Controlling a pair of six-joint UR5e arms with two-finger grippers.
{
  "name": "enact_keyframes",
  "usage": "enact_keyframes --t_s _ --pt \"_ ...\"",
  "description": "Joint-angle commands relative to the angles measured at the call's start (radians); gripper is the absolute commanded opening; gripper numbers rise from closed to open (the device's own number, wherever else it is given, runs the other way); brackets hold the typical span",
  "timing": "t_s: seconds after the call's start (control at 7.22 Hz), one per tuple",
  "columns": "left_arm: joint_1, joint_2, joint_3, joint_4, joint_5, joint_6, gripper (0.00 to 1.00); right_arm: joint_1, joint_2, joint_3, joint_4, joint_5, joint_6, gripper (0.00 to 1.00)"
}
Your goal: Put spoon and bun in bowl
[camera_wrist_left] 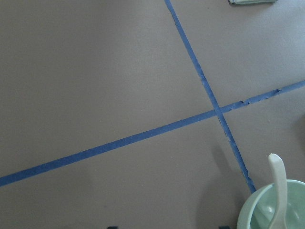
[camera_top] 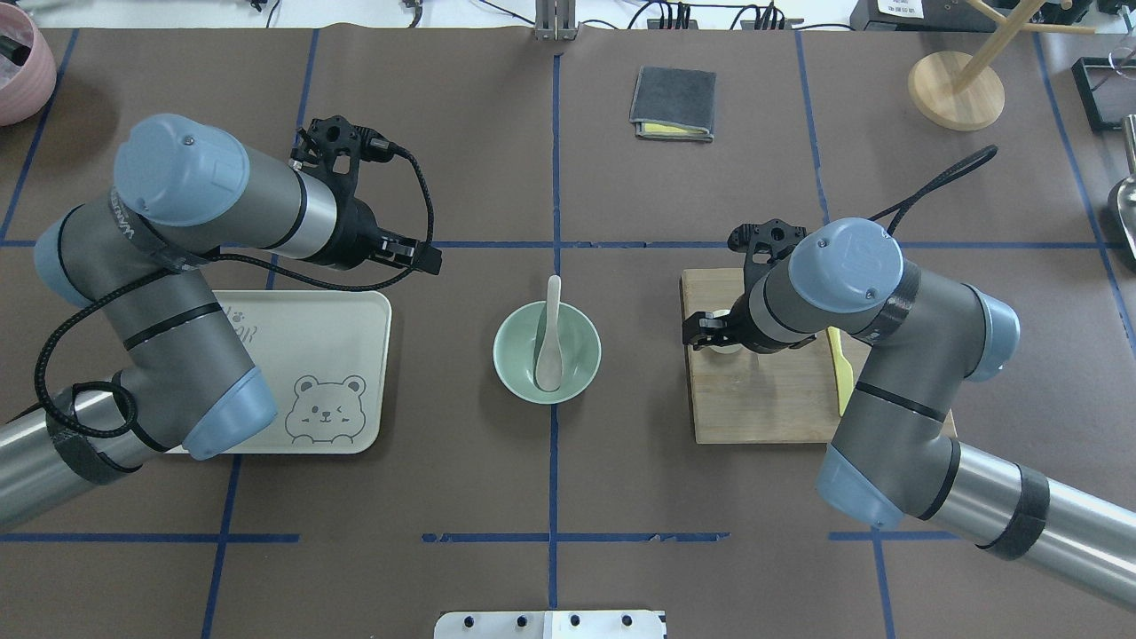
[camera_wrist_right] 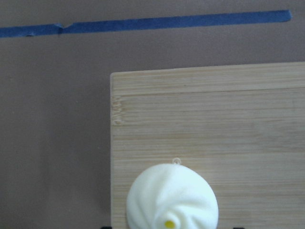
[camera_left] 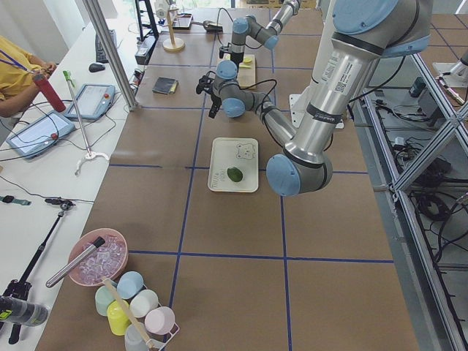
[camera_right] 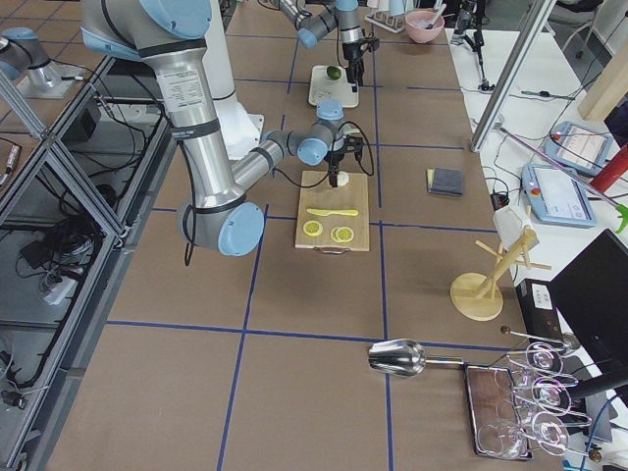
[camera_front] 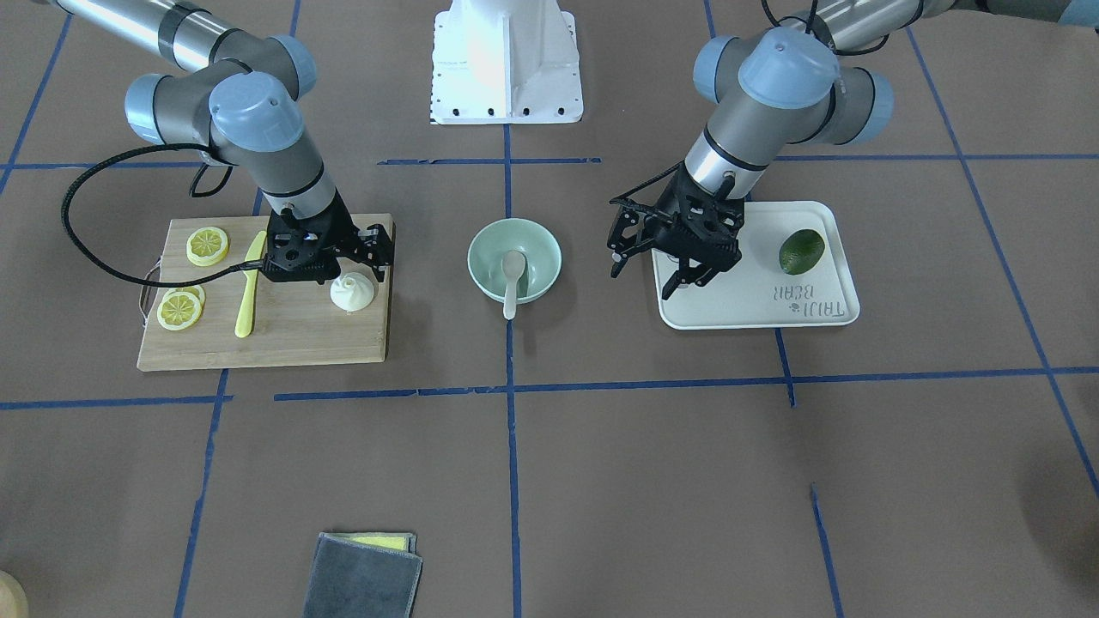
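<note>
Black fingers [camera_front: 379, 262] on the right gripper [camera_front: 362, 269] stand wide apart. From my screen they are spread over the bun [camera_front: 353, 293], with nothing gripped. In the right wrist view I see the bun [camera_wrist_right: 172, 198] centred at the bottom edge, with only the two finger tips showing in the corners on either side. I cannot tell whether they touch it. The bun sits upright on the board [camera_front: 292, 335], near the corner toward the bowl [camera_front: 481, 257].

On the left gripper [camera_front: 648, 273] the fingers [camera_front: 616, 257] are also wide open and hold nothing. It hangs above the tray [camera_front: 755, 309] at the edge nearest the bowl.

I see the spoon [camera_front: 513, 275] already lying in the bowl, scoop down inside and handle leaning out over the rim. The bowl stands between the board and the tray, well apart from both.
</note>
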Motion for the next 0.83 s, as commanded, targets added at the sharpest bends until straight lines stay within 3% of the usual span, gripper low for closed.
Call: enact_keyframes --t_s 0.0,0.14,0.69 --pt "0.000 0.001 0.000 0.000 0.001 0.002 0.76 -0.001 -0.001 0.000 -0.005 -0.003 0.000 0.63" --pt "-0.002 0.002 0.000 0.000 0.001 0.003 0.76 -0.001 -0.001 0.000 -0.010 -0.003 0.000 0.53" --pt "-0.003 0.002 0.000 0.000 0.001 0.005 0.76 0.007 -0.002 0.004 -0.011 -0.003 0.000 0.45"
